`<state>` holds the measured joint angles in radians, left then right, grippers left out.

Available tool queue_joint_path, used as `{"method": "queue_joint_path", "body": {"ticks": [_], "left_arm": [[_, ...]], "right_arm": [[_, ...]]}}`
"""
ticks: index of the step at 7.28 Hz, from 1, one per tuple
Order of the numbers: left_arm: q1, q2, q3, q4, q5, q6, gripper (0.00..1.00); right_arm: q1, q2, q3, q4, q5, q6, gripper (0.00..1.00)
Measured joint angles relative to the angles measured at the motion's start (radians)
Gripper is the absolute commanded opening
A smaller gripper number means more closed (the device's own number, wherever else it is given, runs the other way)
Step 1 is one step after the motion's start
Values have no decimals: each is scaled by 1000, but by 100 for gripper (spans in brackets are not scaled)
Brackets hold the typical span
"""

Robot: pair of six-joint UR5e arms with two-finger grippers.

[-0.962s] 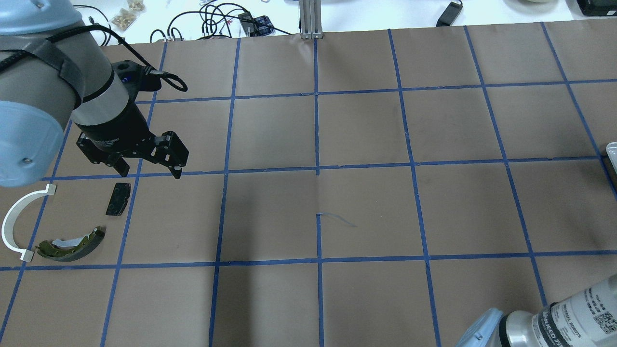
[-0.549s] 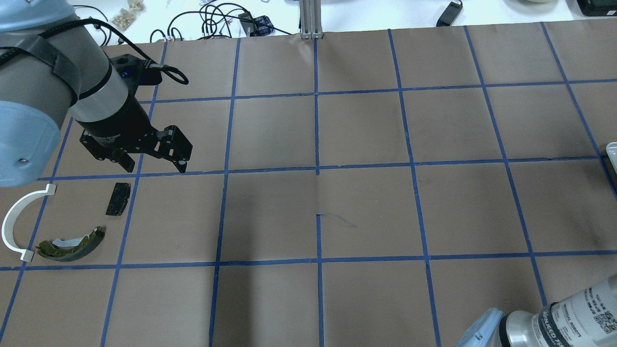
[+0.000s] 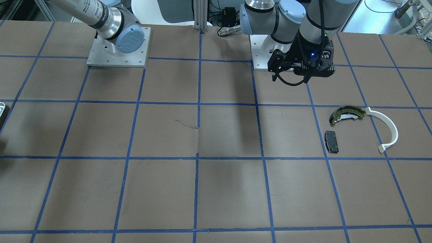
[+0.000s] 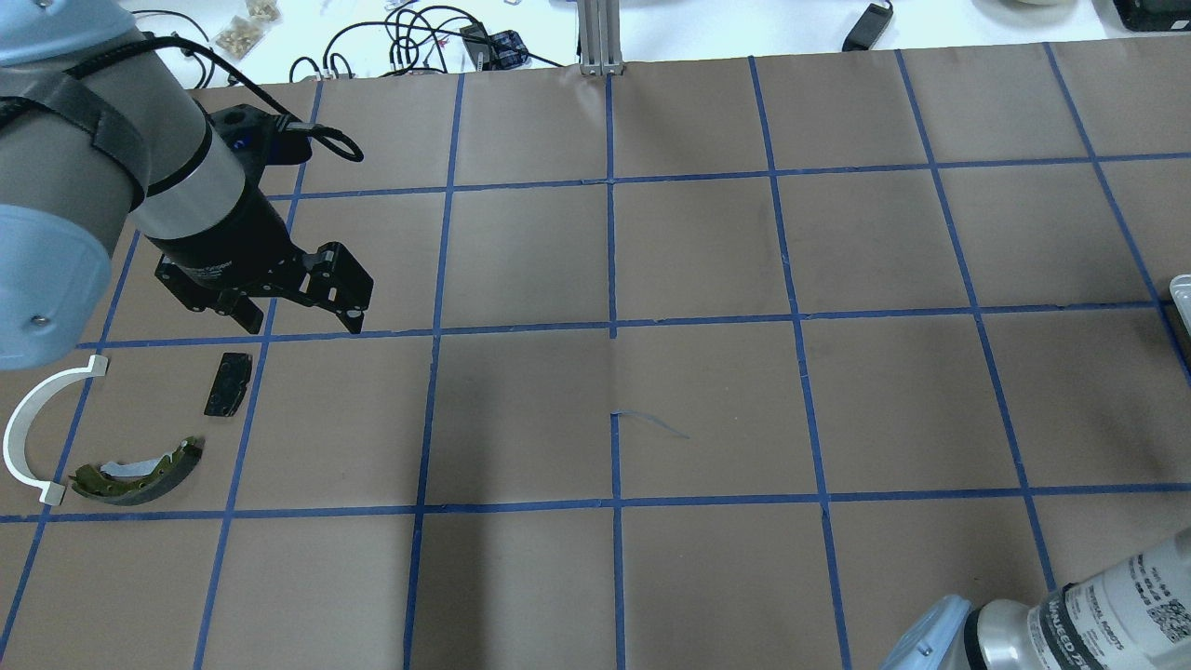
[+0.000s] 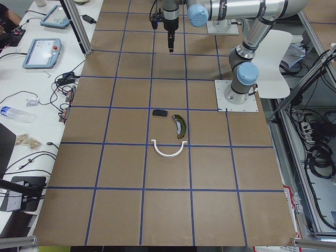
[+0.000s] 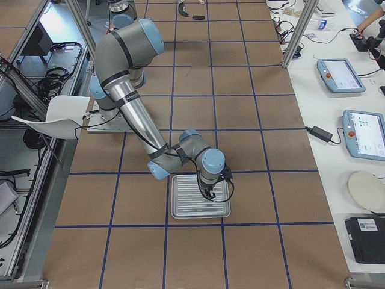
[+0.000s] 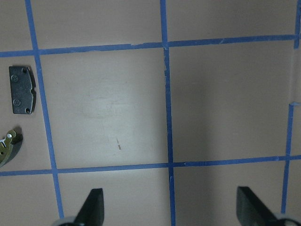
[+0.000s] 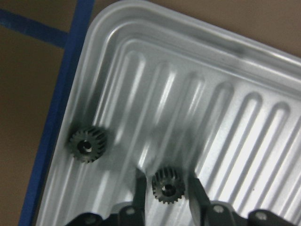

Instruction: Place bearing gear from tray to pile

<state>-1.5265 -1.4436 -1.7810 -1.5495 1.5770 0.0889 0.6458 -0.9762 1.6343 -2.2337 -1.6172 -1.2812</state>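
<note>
Right hand [image 8: 165, 189] down in tray [image 8: 235, 117] at right edge of worktop [image 4: 707, 400], fingers apart, straddling one gear [image 8: 165, 182], not yet clamped; second gear [image 8: 88, 144] sits by tray wall. Looks like grasp step. Next: close, lift straight, carry to pile [image 4: 140, 470] near left edge. Right arm [image 6: 135, 114] folded low, wrist vertical. Left hand [image 4: 298, 314] hovers beside pile, fingers spread, empty.

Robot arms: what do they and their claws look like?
Both the left arm and right arm are grey tubes with pale blue round joint caps. The left claw and right claw are black, two-fingered; a black cable loops by the left wrist.
</note>
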Motion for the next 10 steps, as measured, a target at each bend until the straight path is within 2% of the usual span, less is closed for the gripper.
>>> {"method": "queue_joint_path", "body": {"ticks": [2, 4, 6, 8, 10], "left_arm": [[2, 2, -7, 5, -1, -4, 100], [4, 6, -32, 39, 1, -7, 100], [5, 10, -45, 58, 2, -7, 100], [10, 13, -47, 66, 1, -9, 100], [12, 15, -48, 73, 2, -4, 100]], "right_arm": [[0, 3, -1, -11, -1, 1, 11], [4, -28, 4, -8, -4, 16, 11], [53, -125, 20, 90, -7, 112, 11], [224, -243, 35, 209, -2, 333, 11], [521, -295, 39, 285, 18, 705, 11]]}}
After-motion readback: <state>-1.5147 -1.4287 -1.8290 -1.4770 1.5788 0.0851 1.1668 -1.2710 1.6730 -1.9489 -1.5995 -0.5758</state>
